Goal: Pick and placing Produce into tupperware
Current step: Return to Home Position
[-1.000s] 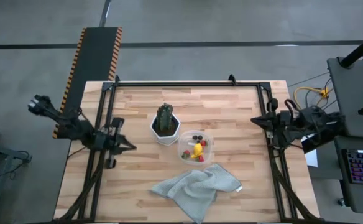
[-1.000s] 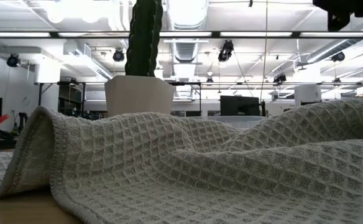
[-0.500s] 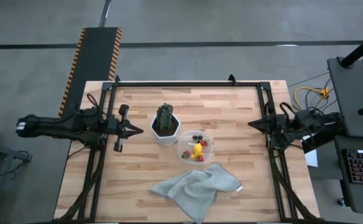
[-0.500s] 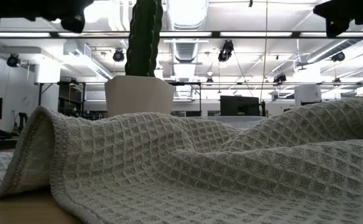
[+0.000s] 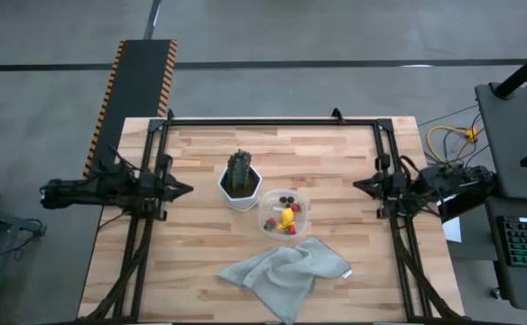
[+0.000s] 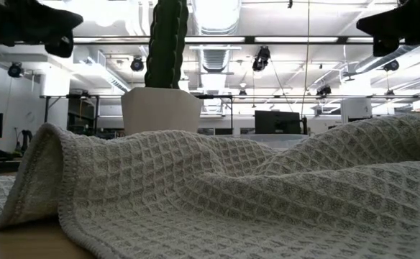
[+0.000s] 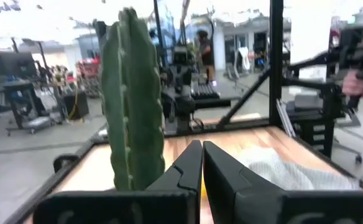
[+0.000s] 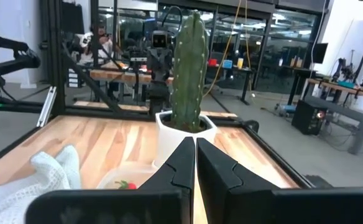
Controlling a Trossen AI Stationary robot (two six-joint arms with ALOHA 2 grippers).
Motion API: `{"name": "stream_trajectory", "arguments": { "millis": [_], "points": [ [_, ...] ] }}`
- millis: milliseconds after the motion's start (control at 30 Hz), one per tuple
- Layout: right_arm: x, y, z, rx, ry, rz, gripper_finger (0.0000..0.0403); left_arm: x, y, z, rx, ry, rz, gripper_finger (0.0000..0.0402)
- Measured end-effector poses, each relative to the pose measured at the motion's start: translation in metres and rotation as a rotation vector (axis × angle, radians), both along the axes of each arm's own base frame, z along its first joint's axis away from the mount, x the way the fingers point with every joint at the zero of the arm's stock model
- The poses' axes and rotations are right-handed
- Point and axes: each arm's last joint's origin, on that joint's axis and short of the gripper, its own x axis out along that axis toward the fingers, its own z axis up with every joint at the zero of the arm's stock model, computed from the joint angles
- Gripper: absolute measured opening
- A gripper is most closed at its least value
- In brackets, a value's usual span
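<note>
Starting at the front edge of the worktop [image 5: 336, 153]: a crumpled grey waffle cloth [image 5: 286, 271] is lying there and is filling most of the low view. Just behind it the tupperware [image 5: 306, 217] is sitting near the middle, either touching the cloth or just beside it, can't tell which. The produce [image 5: 286, 217] is all sitting inside: red strawberries [image 5: 291, 229] on the cloth side, a yellow piece [image 5: 288, 214] in the middle, and dark berries [image 5: 286, 199] on the far side. Just beside the tupperware, further back and toward the left arm's side, a white pot [image 5: 242, 195] is holding a green cactus [image 5: 239, 170] upright. Out at the sides, the left tool [image 5: 184, 190] is hanging over the left edge and the right tool [image 5: 358, 185] over the right edge. They're pointing inward, both well apart from the tupperware. Each one is showing its fingers pressed together, gripping nothing. Beyond all that, a big workshop room [image 6: 296, 101] is showing behind the worktop.
</note>
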Motion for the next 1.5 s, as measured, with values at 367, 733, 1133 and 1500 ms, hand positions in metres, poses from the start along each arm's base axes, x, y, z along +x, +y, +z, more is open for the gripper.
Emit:
{"name": "stream_trajectory", "arguments": {
  "millis": [367,733,1133,1500],
  "points": [
    [0.009,0.006,-0.023,0.016,0.013,0.104,0.0008,0.008,0.000,-0.028,-0.023,0.016,0.007,0.0000],
    [0.013,0.014,-0.032,0.009,-0.034,0.346,0.0008,0.009,0.000,-0.037,-0.017,0.013,0.010,0.0000],
    [0.018,0.003,-0.047,0.009,0.012,0.131,0.0008,0.009,0.000,-0.054,-0.010,0.028,0.008,0.0000],
    [0.022,-0.008,-0.057,0.055,0.036,0.057,0.0008,0.009,0.000,-0.060,-0.012,0.068,-0.006,0.0000]
  ]
}}
